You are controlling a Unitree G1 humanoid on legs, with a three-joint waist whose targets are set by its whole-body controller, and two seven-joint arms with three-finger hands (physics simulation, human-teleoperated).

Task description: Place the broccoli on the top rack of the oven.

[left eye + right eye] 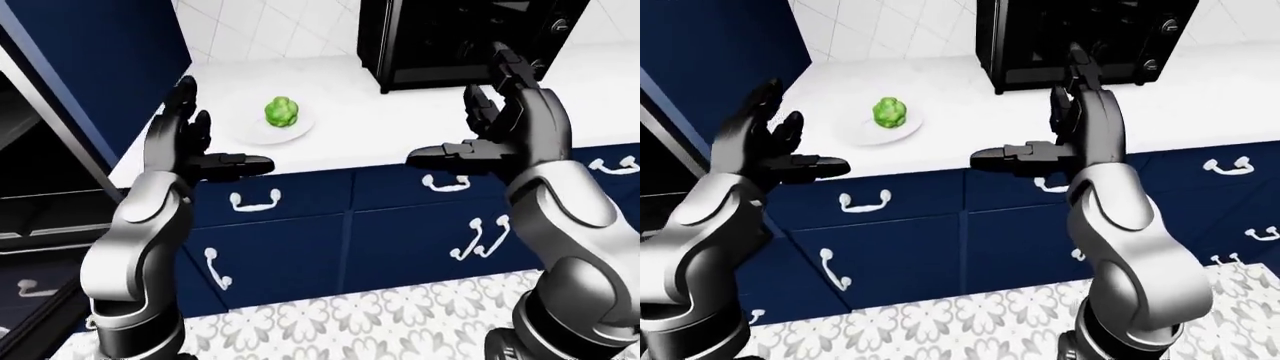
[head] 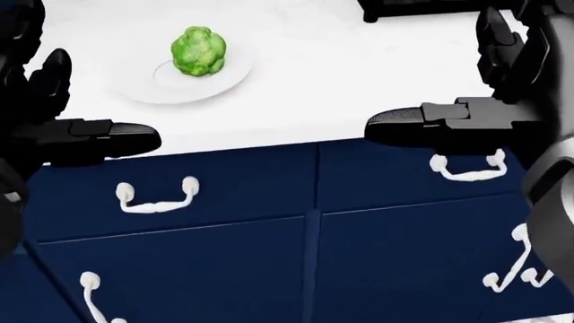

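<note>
In the left-eye view I judge the task barely begun: the broccoli (image 1: 282, 111) sits untouched on a small white plate (image 1: 258, 135) on the white tabletop (image 1: 420, 112), well apart from the oven (image 1: 455, 37), which stands at the top of the view as a glossy black box. My left hand (image 1: 190, 146) and right hand (image 1: 500, 127) both hang open over the tabletop's edge, fingers spread, gripping nothing. Everything remains: reaching the broccoli, grasping it, carrying it to the top rack; I cannot tell from here how the oven door stands. In the head view the broccoli (image 2: 197, 50) shows as a lumpy, rounded, bright green knob with a soft matte look, the plate (image 2: 224, 84) a smooth shallow disc, and the drawers (image 2: 215, 188) below are flat navy panels with curved white handles (image 2: 157, 196). In the right-eye view the robot's forearms look like brushed grey metal, the fingers matte black, and the floor (image 1: 940, 330) carries a grey floral tile pattern.
</note>
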